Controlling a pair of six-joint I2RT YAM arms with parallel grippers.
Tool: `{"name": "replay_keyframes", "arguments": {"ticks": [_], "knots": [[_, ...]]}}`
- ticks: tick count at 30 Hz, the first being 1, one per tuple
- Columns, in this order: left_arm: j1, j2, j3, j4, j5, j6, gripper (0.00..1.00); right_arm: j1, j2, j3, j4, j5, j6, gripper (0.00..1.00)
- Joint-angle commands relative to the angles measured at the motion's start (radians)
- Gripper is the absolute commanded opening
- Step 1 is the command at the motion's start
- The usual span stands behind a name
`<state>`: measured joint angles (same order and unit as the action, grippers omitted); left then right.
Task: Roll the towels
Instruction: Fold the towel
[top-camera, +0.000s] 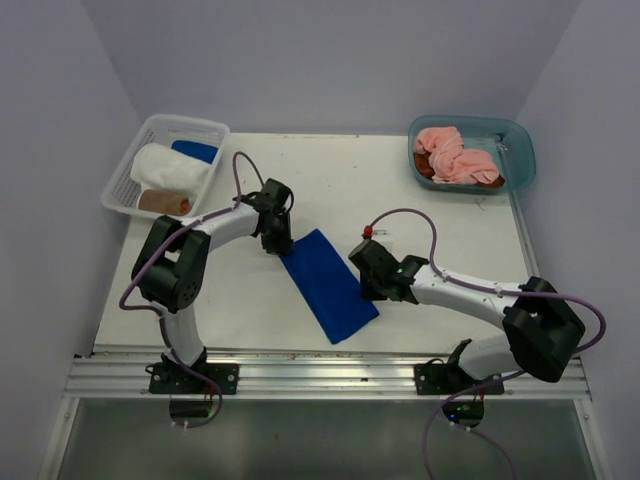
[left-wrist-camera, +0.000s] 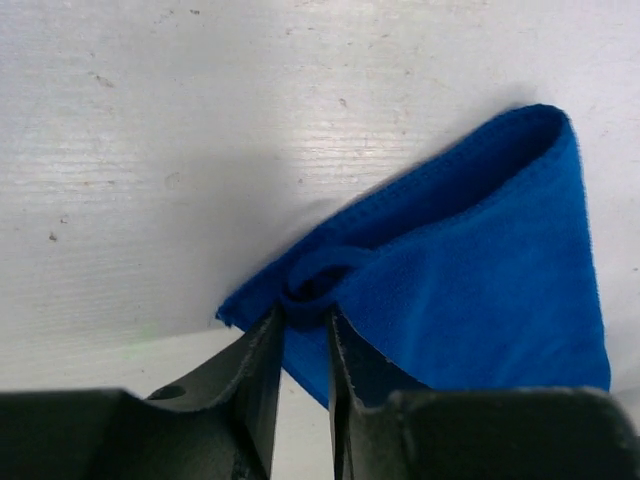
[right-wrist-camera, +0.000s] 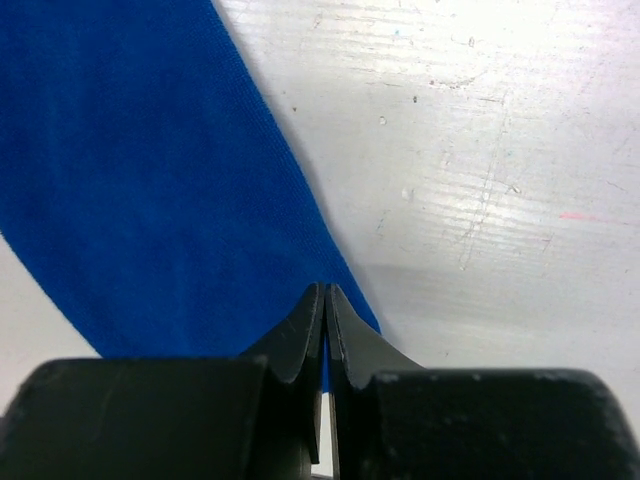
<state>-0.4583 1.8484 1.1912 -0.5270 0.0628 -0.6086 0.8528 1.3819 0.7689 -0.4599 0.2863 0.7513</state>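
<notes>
Folded blue towel (top-camera: 330, 285) lies as a flat diag. strip on table (top-camera: 340, 190), near the mesh basket (top-camera: 122, 178), to its right. At the strip's basket-side end, left gripper (left-wrist-camera: 305, 322) has jaws a narrow slit apart round a small curl (left-wrist-camera: 322, 272), prob. a bit of bunched cloth; gripped or not, can't tell. At the edge away from basket, right gripper (right-wrist-camera: 325, 295) is shut, holding no cloth. Top view hides the curl; only left wrist cam shows it.

Robot lab: white table (top-camera: 340, 180), plain enclosure walls (top-camera: 330, 60)

White table (top-camera: 300, 180), pale lilac walls (top-camera: 300, 60), aluminium rail (top-camera: 330, 375) along near edge
</notes>
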Motion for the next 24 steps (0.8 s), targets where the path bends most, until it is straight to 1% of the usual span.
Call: {"name": "replay_keyframes", "arguments": {"ticks": [1,6,7,9,10,12,13,15,17,20,21,22,24], "knots": [[0.007,0.073,0.048,0.042,-0.003,0.010,0.25,-0.018,0.034,0.035,0.006,0.025,-0.029,0.04],[0.010,0.172,0.137,0.015,-0.006,0.030,0.22,-0.020,0.040,-0.037,0.082,-0.041,-0.004,0.04],[0.010,0.187,0.190,-0.004,-0.003,0.033,0.21,-0.017,0.046,-0.052,0.099,-0.050,0.017,0.03],[0.010,0.235,0.247,-0.019,-0.001,0.041,0.21,-0.009,0.060,-0.092,0.148,-0.099,0.040,0.01],[0.010,0.250,0.316,-0.045,-0.001,0.047,0.21,0.000,0.075,-0.101,0.165,-0.110,0.066,0.00],[0.010,0.302,0.387,-0.077,-0.004,0.062,0.19,0.046,0.083,-0.117,0.179,-0.111,0.094,0.00],[0.010,0.319,0.447,-0.103,-0.006,0.069,0.19,0.066,0.086,-0.117,0.175,-0.102,0.129,0.00],[0.009,0.316,0.484,-0.122,-0.014,0.082,0.20,0.120,0.074,-0.117,0.152,-0.058,0.169,0.00],[0.009,0.284,0.495,-0.125,-0.026,0.101,0.23,0.150,0.037,-0.122,0.147,-0.036,0.204,0.00],[0.007,0.224,0.476,-0.137,-0.031,0.136,0.36,0.154,-0.030,-0.126,0.124,0.017,0.210,0.01],[0.007,0.209,0.470,-0.157,-0.040,0.144,0.45,0.152,-0.046,-0.122,0.104,0.031,0.204,0.02],[0.003,0.174,0.452,-0.166,-0.050,0.148,0.48,0.153,-0.064,-0.117,0.089,0.075,0.204,0.03],[0.000,0.129,0.423,-0.176,-0.058,0.152,0.54,0.154,-0.105,-0.096,0.025,0.115,0.204,0.05]]}}
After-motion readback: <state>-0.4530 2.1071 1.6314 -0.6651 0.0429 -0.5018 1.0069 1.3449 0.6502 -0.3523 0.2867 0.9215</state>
